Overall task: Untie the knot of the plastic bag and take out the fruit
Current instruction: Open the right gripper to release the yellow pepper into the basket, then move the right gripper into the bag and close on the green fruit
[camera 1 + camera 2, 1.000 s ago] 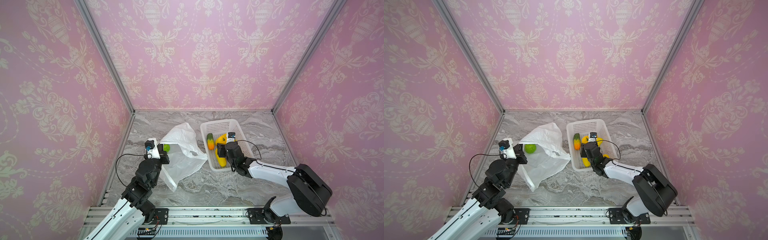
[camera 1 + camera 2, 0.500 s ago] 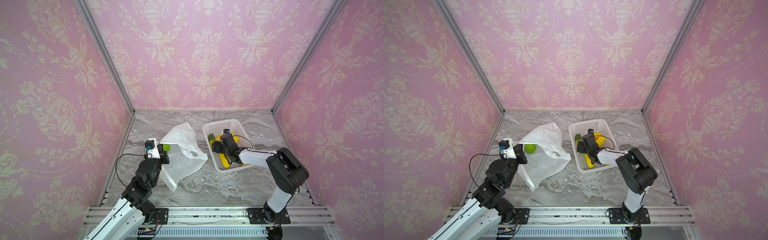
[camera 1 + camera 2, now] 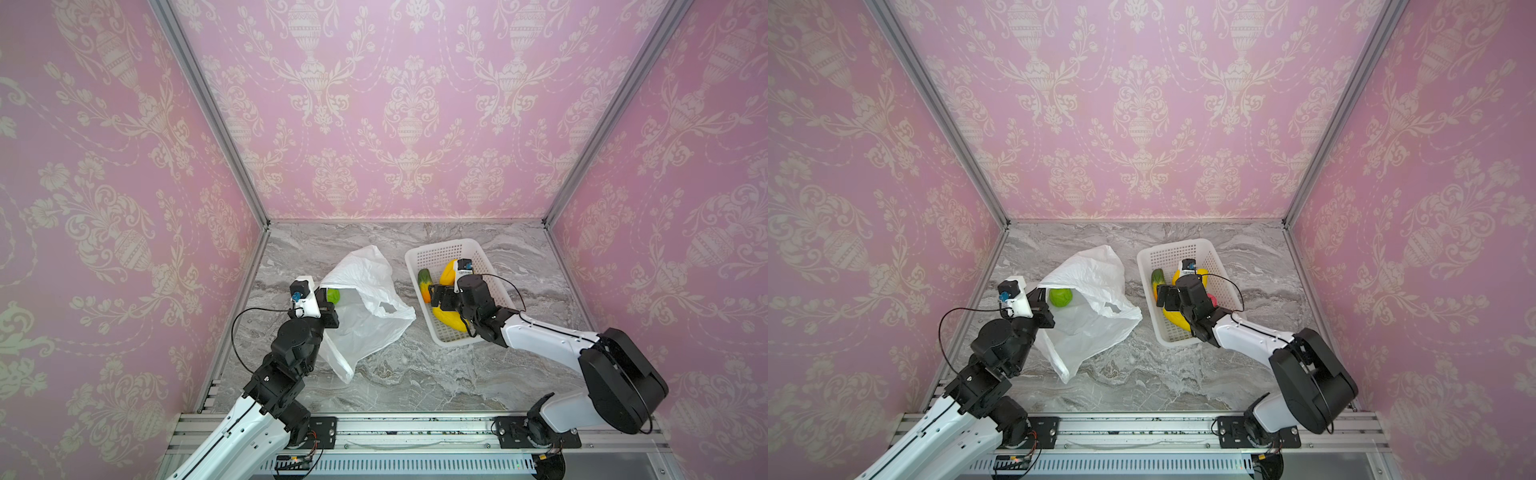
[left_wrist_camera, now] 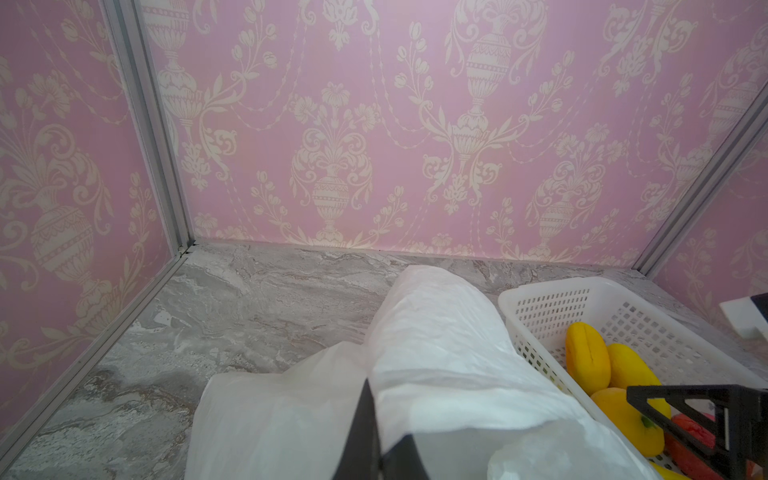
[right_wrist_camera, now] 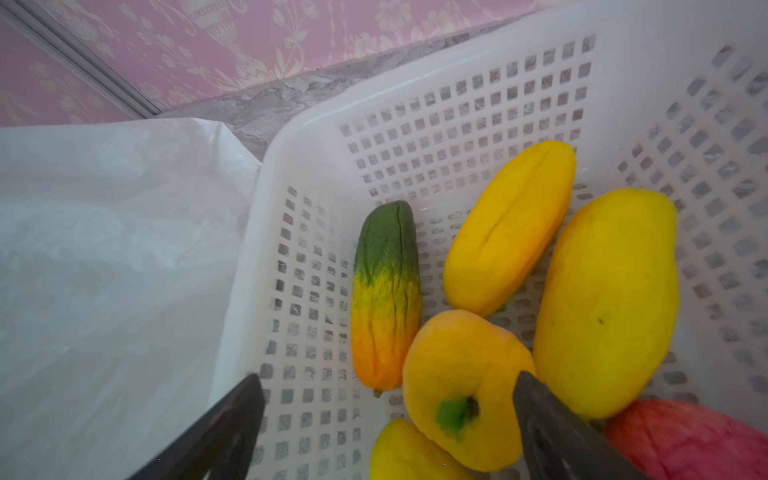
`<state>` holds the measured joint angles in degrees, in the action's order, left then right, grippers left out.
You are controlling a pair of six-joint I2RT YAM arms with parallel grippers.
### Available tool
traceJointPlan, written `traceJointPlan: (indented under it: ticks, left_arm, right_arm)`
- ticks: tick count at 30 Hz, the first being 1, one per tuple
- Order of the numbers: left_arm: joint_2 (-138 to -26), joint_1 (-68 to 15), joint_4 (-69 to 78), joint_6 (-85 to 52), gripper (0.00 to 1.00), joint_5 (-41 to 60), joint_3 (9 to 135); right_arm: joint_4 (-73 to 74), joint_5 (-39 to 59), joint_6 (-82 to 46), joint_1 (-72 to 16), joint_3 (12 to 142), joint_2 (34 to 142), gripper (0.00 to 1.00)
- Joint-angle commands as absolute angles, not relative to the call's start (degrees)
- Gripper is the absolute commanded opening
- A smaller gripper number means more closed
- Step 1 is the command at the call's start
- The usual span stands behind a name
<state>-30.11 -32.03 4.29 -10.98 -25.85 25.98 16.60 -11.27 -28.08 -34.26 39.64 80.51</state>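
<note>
Right end effector [image 3: 439, 296] has spread wide, empty, above basket [image 3: 440, 249]. Left end effector [image 3: 328, 305] pinches plastic bag [image 3: 365, 299] rim, mouth open. Round green fruit [image 3: 1061, 297] sits inside, touching-close to left end effector, 9 o'clock from right. Left busy, so you reach across with right.

The plastic bag [image 3: 365, 299], just beside the basket [image 3: 440, 249], is seen to be thin, crinkled, translucent white film with a soft sheen. The basket is moulded of rigid, smooth white plastic, perforated in a grid. The fruit [image 5: 604, 299] in the basket is finished smooth and slightly glossy; a green piece [image 3: 1060, 297] in the bag looks slightly bumpy. The table [image 3: 415, 374] under the basket is given a grey marble look. The walls [image 3: 395, 104] behind the basket are covered in matt patterned paper and framed by brushed metal posts [image 3: 210, 112].
</note>
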Motion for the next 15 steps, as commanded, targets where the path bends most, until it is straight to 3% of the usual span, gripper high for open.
traceJointPlan:
  ticks: [1,8,15]
  left_arm:
    - [-30.37,-31.62,4.92,-9.41,0.00,-24.64,27.29]
    - [-30.81,-31.59,4.62,-9.66,0.00,-23.95,27.60]
    - [-30.92,-31.64,4.18,-9.80,0.00,-23.29,27.87]
  right_arm:
    - [20.06,-15.09,-22.08,-38.90,36.38,74.23,0.88]
    - [30.23,-15.94,-7.08,-55.56,31.27,65.78,0.66]
    - [34.91,-11.26,2.29,-65.64,33.56,72.28,0.56]
